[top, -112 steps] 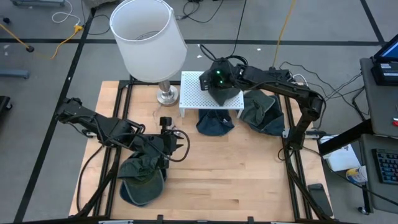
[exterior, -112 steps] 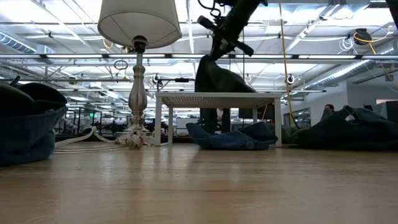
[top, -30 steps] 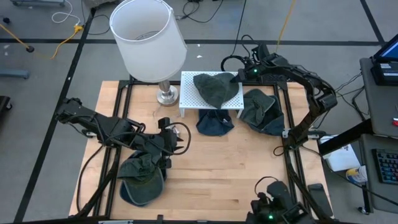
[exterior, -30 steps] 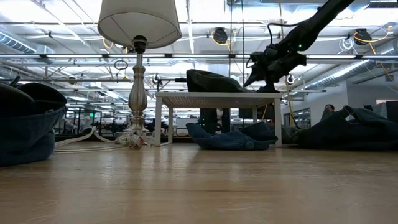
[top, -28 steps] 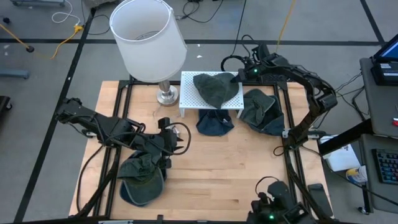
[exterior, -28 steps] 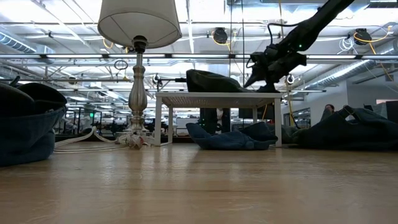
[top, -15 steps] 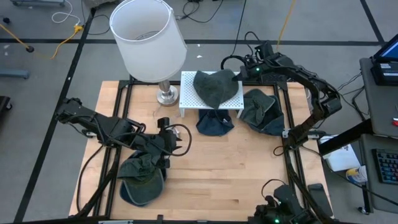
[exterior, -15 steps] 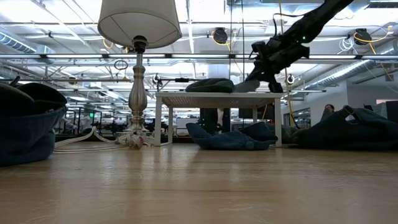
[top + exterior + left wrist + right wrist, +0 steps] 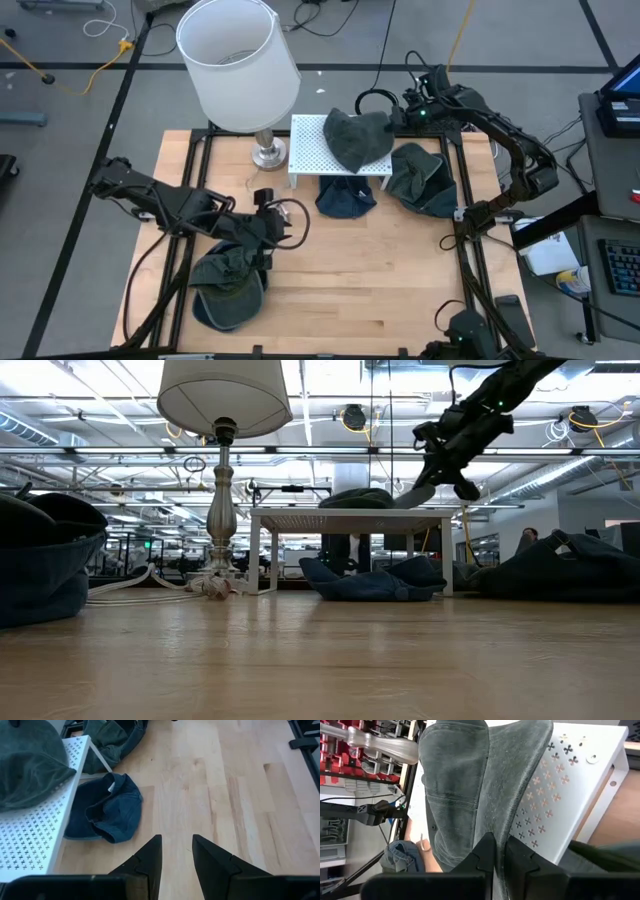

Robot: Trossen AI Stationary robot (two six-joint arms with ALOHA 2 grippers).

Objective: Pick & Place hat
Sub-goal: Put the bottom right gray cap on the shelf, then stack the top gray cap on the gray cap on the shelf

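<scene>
1. Wooden slats of the light butcher-block desk (image 9: 370,260) are carrying a white perforated metal stand (image 9: 308,150) at the far edge, with a white-shaded lamp on a silver base (image 9: 240,65) standing just beside it.
2. Up on that stand a grey-green denim hat (image 9: 357,138) is lying, its edge reaching toward the right gripper (image 9: 400,117).
3. That right gripper's jaws are pinching together on the hat's fabric at the stand's far right corner, as the right wrist view shows.
4. Under the stand a dark blue hat (image 9: 345,197) is resting on the desk, and another grey-green hat (image 9: 422,178) is sitting just right of the stand.
5. Near the front left, the left gripper (image 9: 292,226) is hovering high with its jaws slightly apart, gripping nothing, beside a crumpled dark green hat (image 9: 228,285).
</scene>
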